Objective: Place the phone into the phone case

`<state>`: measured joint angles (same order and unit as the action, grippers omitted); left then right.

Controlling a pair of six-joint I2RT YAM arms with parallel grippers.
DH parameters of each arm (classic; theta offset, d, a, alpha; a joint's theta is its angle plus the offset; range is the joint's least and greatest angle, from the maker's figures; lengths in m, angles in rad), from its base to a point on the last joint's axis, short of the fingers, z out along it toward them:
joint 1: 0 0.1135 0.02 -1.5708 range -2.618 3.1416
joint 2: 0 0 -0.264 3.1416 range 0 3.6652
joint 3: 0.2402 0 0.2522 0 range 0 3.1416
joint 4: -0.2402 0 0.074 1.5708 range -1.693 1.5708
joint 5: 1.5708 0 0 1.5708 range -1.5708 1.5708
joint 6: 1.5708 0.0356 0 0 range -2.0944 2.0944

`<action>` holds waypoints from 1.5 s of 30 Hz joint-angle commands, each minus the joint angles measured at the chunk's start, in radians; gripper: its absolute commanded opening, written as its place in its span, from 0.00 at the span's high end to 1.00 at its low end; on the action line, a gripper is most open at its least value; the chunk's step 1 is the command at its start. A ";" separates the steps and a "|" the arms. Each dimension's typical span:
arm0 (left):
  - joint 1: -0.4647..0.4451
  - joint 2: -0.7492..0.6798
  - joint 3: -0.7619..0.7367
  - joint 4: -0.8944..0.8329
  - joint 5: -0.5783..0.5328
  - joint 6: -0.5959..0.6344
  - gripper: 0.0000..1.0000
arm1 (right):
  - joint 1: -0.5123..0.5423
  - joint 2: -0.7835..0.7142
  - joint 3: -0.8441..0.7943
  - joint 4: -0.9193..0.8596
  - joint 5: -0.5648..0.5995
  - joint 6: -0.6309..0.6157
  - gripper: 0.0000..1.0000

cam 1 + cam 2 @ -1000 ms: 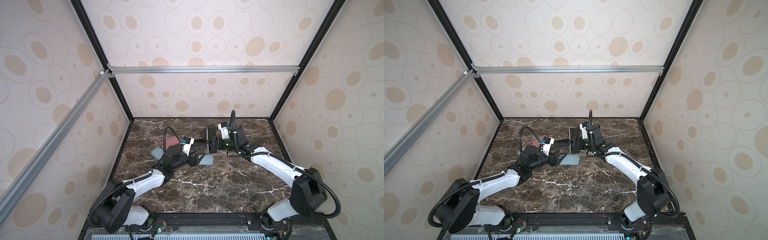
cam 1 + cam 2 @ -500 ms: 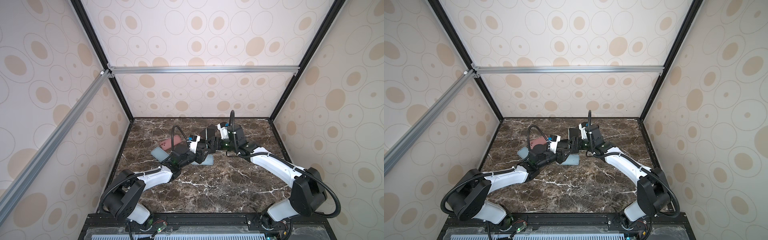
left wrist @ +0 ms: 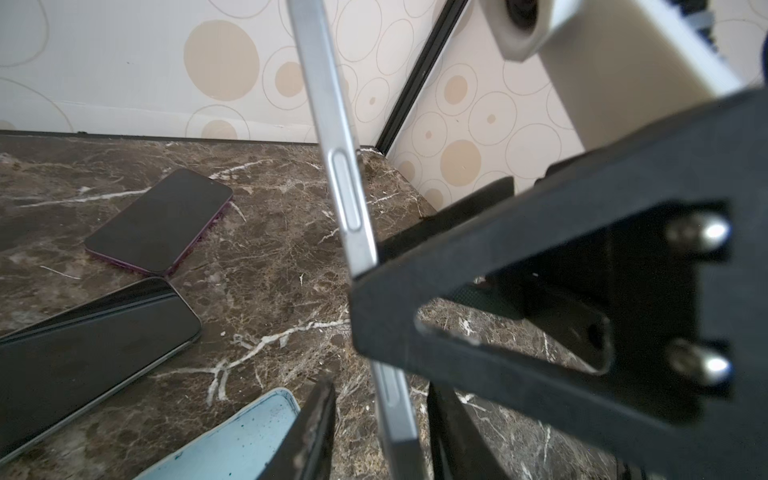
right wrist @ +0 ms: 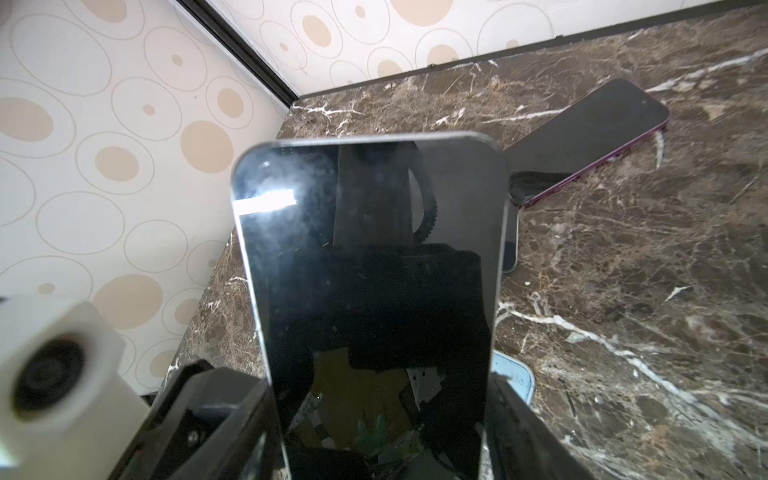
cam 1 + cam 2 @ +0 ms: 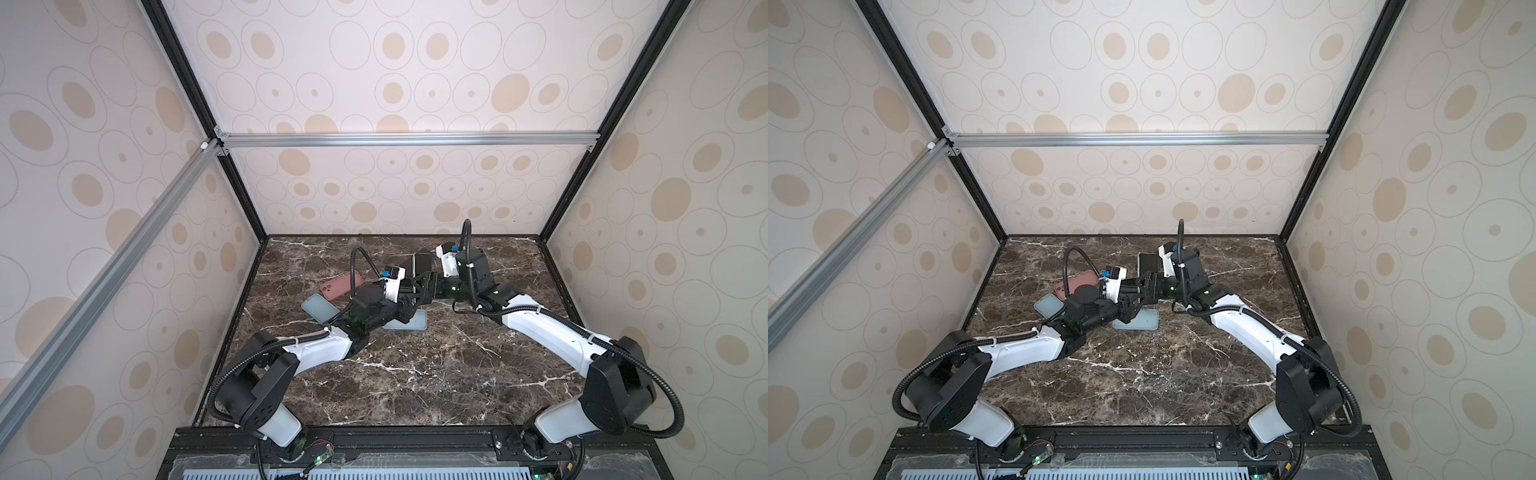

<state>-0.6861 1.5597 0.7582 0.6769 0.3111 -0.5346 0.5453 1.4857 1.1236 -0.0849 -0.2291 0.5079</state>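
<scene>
Phone (image 4: 365,270) stands upright, clamped in right end effector (image 4: 380,409).

dark brown marble table (image 5: 415,374) with white veins, cream walls (image 5: 374,62) with tan ovals, pale blue phone case (image 5: 415,322), silver-edged black phone (image 4: 374,270).

Light is bright and even, a white glare streak lies on the phone (image 4: 374,270), and the camera housing (image 4: 50,365) beside the phone is blurred.
</scene>
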 commanded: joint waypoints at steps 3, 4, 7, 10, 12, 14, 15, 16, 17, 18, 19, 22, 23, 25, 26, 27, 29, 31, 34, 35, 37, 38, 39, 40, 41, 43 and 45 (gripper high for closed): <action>-0.021 -0.003 0.040 -0.037 0.000 -0.018 0.63 | 0.009 -0.053 -0.008 0.071 0.023 -0.002 0.82; -0.022 -0.004 0.040 -0.041 -0.007 -0.018 0.64 | 0.009 -0.053 -0.007 0.071 0.021 -0.001 0.82; -0.023 0.000 0.046 -0.055 -0.027 -0.012 0.73 | 0.010 -0.053 -0.008 0.071 0.015 0.000 0.82; -0.023 0.006 0.050 -0.046 -0.029 -0.011 0.75 | 0.009 -0.053 -0.012 0.076 0.013 0.010 0.82; -0.023 0.010 0.054 -0.038 -0.029 -0.013 0.77 | 0.009 -0.053 -0.019 0.084 0.010 0.015 0.82; -0.024 0.014 0.062 -0.040 -0.030 -0.015 0.82 | 0.009 -0.054 -0.022 0.082 0.011 0.015 0.82; -0.024 0.015 0.063 -0.041 -0.031 -0.014 0.86 | 0.009 -0.056 -0.025 0.081 0.013 0.017 0.82; -0.024 0.016 0.064 -0.044 -0.030 -0.014 0.91 | 0.009 -0.059 -0.028 0.081 0.015 0.017 0.81; -0.023 0.015 0.064 -0.047 -0.034 -0.015 0.95 | 0.009 -0.062 -0.030 0.079 0.017 0.016 0.81; -0.023 0.014 0.064 -0.050 -0.035 -0.015 0.98 | 0.009 -0.066 -0.031 0.077 0.020 0.015 0.80; -0.023 0.013 0.065 -0.054 -0.038 -0.016 1.00 | 0.009 -0.069 -0.031 0.076 0.023 0.013 0.79; -0.023 0.005 0.067 -0.065 -0.040 -0.015 1.00 | 0.009 -0.073 -0.031 0.064 0.036 0.008 0.68; -0.024 0.004 0.069 -0.071 -0.034 -0.012 1.00 | 0.010 -0.074 -0.033 0.063 0.036 0.006 0.61; -0.023 -0.001 0.079 -0.091 -0.025 -0.008 1.00 | 0.009 -0.076 -0.033 0.050 0.031 -0.009 0.47; -0.023 -0.004 0.084 -0.105 -0.023 -0.007 1.00 | 0.008 -0.080 -0.031 0.031 0.035 -0.026 0.39; -0.023 -0.007 0.088 -0.115 -0.019 -0.007 1.00 | 0.009 -0.086 -0.030 0.017 0.039 -0.038 0.34; -0.022 -0.016 0.098 -0.140 -0.007 0.001 1.00 | 0.008 -0.109 -0.024 -0.036 0.049 -0.095 0.20; -0.021 -0.019 0.112 -0.164 0.021 0.012 1.00 | 0.010 -0.137 -0.022 -0.082 0.074 -0.146 0.07; -0.020 -0.020 0.141 -0.197 0.083 0.028 1.00 | 0.005 -0.186 -0.019 -0.153 0.127 -0.213 0.01; -0.019 -0.021 0.149 -0.207 0.103 0.033 1.00 | 0.000 -0.201 -0.017 -0.173 0.135 -0.230 0.01; -0.015 -0.024 0.163 -0.231 0.140 0.040 1.00 | -0.011 -0.225 -0.012 -0.214 0.141 -0.255 0.01; -0.013 -0.026 0.172 -0.247 0.153 0.046 1.00 | -0.019 -0.238 -0.006 -0.239 0.144 -0.269 0.01; -0.007 -0.030 0.181 -0.268 0.191 0.055 1.00 | -0.028 -0.249 -0.001 -0.260 0.145 -0.281 0.01; -0.001 -0.036 0.190 -0.293 0.225 0.068 1.00 | -0.043 -0.262 0.001 -0.280 0.136 -0.304 0.01; 0.008 -0.042 0.199 -0.320 0.263 0.088 1.00 | -0.064 -0.273 0.002 -0.299 0.113 -0.333 0.01; 0.031 -0.057 0.220 -0.386 0.337 0.122 1.00 | -0.115 -0.284 0.012 -0.349 0.055 -0.381 0.00; 0.067 -0.074 0.224 -0.421 0.432 0.122 1.00 | -0.176 -0.288 0.020 -0.386 -0.038 -0.415 0.04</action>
<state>-0.6640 1.5501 0.9218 0.2970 0.5808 -0.4732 0.4244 1.2129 1.1145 -0.3672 -0.1696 0.1852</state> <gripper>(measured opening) 0.123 0.969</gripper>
